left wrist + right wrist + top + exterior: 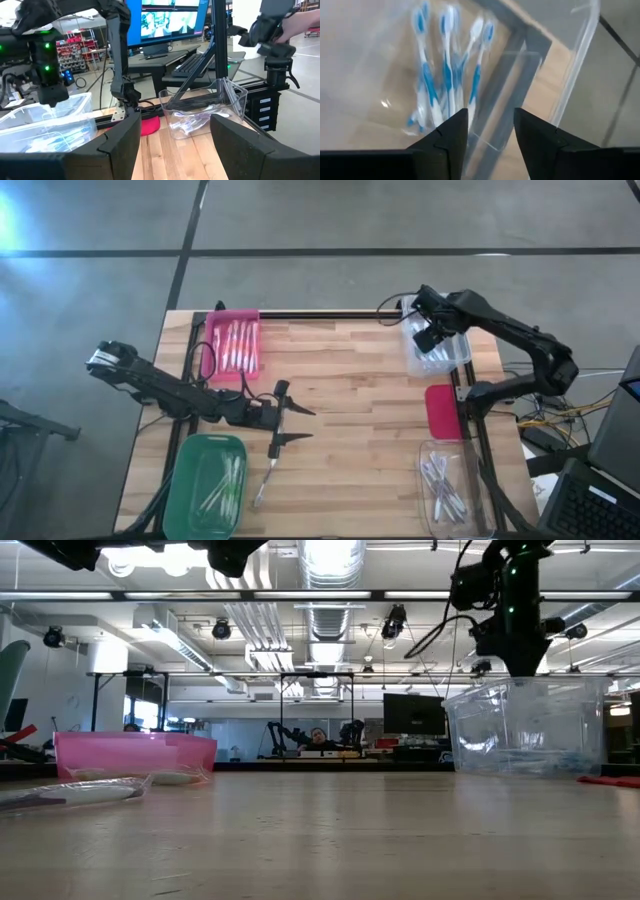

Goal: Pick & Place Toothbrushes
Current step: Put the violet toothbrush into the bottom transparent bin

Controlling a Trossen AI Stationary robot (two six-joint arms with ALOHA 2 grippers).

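Bright ceiling strip lights (325, 560) glare white in the low view; the near table (320, 840) is soft; glare blooms at the overhead view's left edge; blue toothbrushes (445, 75) in the right wrist view are motion-blurred.

No readable text, labels or numbers; monitor (170, 20) content too blurred to read

Left end effector (288, 418) open; right end effector (432, 332) apparently parted.
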